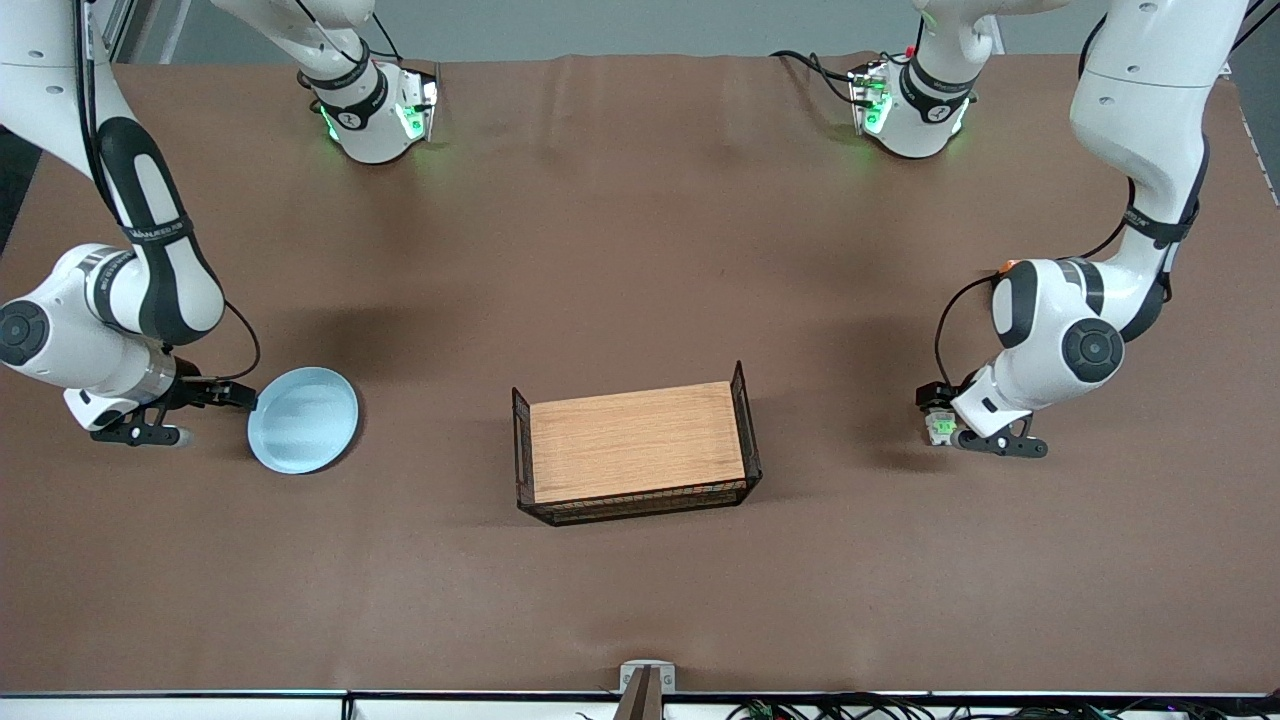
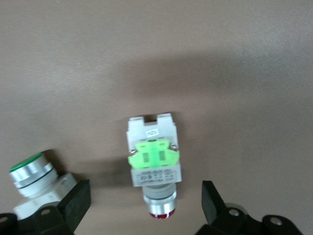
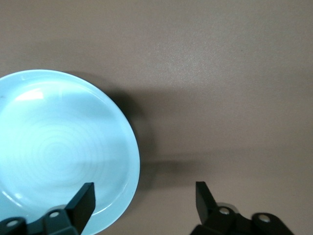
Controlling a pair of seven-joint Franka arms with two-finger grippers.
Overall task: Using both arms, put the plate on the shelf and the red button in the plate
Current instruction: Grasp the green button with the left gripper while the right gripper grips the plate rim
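The pale blue plate (image 1: 303, 420) lies on the brown table toward the right arm's end. My right gripper (image 1: 192, 415) is low at its rim and open. In the right wrist view one finger (image 3: 84, 198) hangs over the inside of the plate (image 3: 58, 152) and the other stands over bare table, so the rim lies within the right gripper (image 3: 144, 198). The red button (image 1: 940, 428) lies on its side toward the left arm's end. My left gripper (image 2: 146, 200) is open around the button (image 2: 153, 161), whose red cap points into the gap and touches neither finger.
A wooden tray (image 1: 640, 445) with black wire ends sits mid-table, nearer to the front camera than both bases. A second push-button with a green cap (image 2: 32, 176) lies right beside one left finger (image 2: 76, 198). Cables run along the table's near edge.
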